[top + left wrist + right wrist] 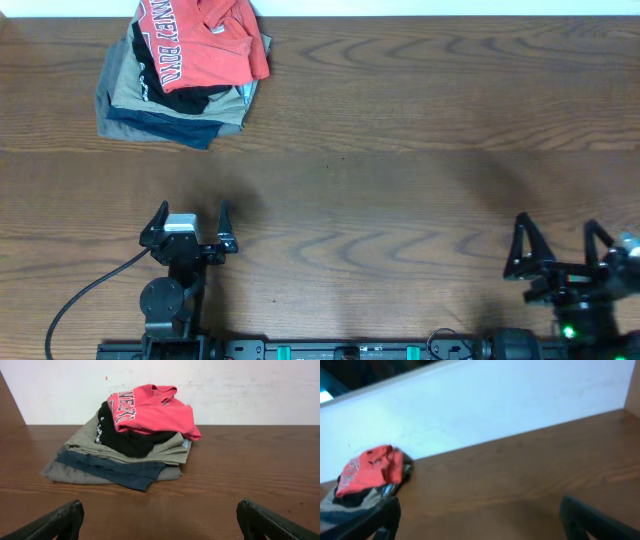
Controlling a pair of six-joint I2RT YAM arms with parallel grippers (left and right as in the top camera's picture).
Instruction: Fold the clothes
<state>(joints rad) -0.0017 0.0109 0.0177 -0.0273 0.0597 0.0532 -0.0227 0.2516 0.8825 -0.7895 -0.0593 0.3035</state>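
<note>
Checking your setup: coral-red T-shirt (205,45) lies bunched atop the stack of folded garments (170,115), far-left corner of the table (400,150), lettering up. Your left gripper (192,214) & right gripper (556,228): both w/ fingers spread wide, holding nothing, near front edge, well apart from shirt.

Robot lab: wooden table (400,150), white wall (240,390)
</note>
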